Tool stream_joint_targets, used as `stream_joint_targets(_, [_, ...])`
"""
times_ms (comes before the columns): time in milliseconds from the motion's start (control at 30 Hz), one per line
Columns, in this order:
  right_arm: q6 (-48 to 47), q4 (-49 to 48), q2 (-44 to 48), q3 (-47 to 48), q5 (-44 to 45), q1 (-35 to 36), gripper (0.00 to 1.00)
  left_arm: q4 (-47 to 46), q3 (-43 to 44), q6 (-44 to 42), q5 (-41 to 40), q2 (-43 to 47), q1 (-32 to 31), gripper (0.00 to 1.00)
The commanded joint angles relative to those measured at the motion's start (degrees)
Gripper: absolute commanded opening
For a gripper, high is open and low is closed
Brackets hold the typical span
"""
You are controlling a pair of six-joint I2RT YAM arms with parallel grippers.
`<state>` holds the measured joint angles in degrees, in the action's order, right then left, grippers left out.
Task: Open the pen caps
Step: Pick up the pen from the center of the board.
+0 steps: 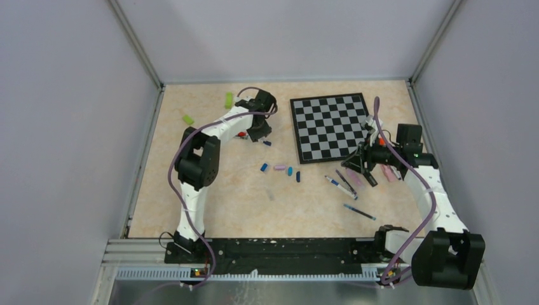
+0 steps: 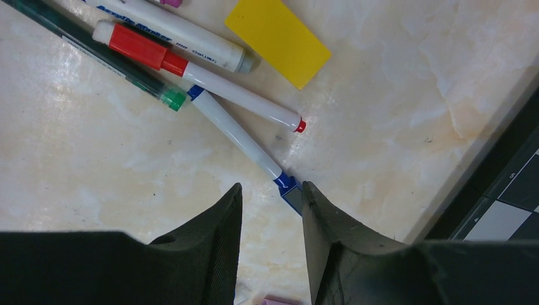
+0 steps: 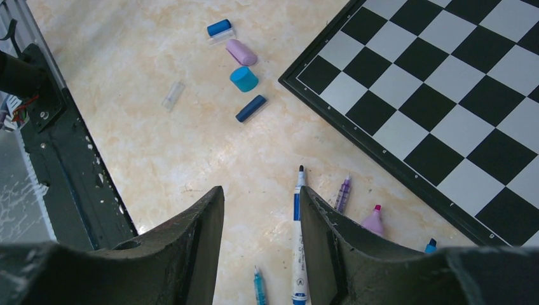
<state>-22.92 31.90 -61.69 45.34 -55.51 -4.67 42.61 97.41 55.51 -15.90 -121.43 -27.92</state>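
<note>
My left gripper (image 2: pixel 271 190) is narrowly parted and empty, one finger just beside the blue pen (image 2: pixel 238 135) at its capped end. My right gripper (image 3: pixel 261 190), likewise parted, holds nothing above a white pen (image 3: pixel 298 267).

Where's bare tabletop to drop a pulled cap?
Bare: the near-centre strip between the loose caps and the base rail, though one clear cap lies there; also the far strip behind the chessboard. Crowded: pens by the right gripper, and markers around the left gripper.
</note>
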Motion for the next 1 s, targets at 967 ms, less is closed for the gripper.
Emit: stream_joint_targets(967, [-1.69, -1.45, -0.01, -0.61, 1.5, -0.08, 0.46, 3.76, 4.12, 0.18, 0.75, -5.19, 0.41, 0.24])
